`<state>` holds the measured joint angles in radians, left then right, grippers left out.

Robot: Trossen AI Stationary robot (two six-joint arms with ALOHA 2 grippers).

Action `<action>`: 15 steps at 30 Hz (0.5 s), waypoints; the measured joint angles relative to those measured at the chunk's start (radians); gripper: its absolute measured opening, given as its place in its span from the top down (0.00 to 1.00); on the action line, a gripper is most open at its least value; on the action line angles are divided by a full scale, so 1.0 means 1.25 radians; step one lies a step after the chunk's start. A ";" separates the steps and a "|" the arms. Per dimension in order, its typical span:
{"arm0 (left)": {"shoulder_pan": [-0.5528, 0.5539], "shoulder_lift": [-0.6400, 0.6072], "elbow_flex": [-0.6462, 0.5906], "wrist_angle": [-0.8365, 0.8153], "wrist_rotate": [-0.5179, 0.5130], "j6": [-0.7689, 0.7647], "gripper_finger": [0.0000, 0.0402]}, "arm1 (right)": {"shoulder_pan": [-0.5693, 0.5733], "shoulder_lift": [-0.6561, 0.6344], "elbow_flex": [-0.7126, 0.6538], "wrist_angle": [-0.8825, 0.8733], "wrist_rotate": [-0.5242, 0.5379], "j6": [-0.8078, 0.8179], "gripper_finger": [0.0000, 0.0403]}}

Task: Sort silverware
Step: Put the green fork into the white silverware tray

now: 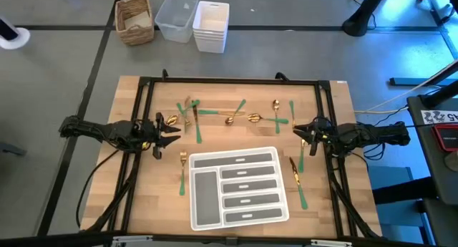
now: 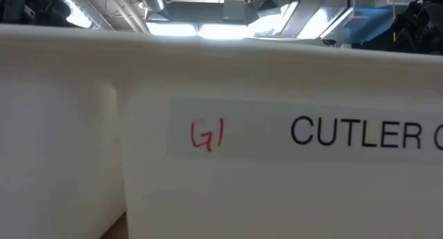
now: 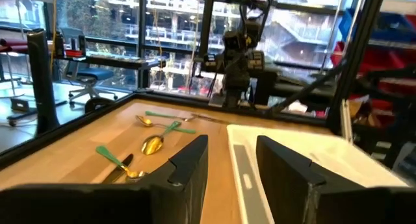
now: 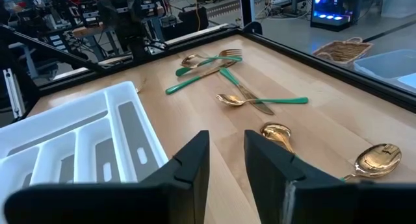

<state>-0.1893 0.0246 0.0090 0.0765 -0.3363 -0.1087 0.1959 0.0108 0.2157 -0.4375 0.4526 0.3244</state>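
The silverware, with gold heads and green handles, lies flat on the wooden table. Several pieces (image 1: 232, 114) are strewn along the far part. A fork (image 1: 183, 172) lies left of the grey compartmented tray (image 1: 240, 186), and a knife (image 1: 295, 174) lies to its right. My left gripper (image 1: 172, 132) hovers open and empty at the table's left, pointing right; a spoon (image 3: 153, 145) lies ahead of its fingers (image 3: 231, 165). My right gripper (image 1: 299, 131) hovers open and empty at the right, pointing left; two spoons (image 4: 276, 134) lie just ahead of it (image 4: 226, 159). The tray's white wall (image 2: 277, 163) fills the low view.
A black frame (image 1: 143, 97) runs around the table. Beyond the far edge stand a wicker basket (image 1: 136, 19), a clear plastic bin (image 1: 176, 16) and stacked white bins (image 1: 211, 25). Bare wood lies between the two grippers, just beyond the tray's far side.
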 joint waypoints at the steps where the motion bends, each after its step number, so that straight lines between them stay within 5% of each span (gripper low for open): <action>1: 0.000 0.000 0.000 0.007 0.000 -0.013 0.69 | 0.000 0.000 0.000 0.003 0.000 0.000 0.76; 8: 0.000 0.000 0.000 0.082 0.000 -0.103 0.69 | 0.000 0.000 0.000 0.020 0.002 0.001 0.76; 15: 0.001 0.002 0.007 0.110 -0.011 -0.320 0.69 | 0.000 0.000 0.000 0.029 0.077 0.010 0.76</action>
<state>-0.1882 0.0277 0.0179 0.2135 -0.3495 -0.5090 0.1958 0.0108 0.2157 -0.4018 0.5486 0.3367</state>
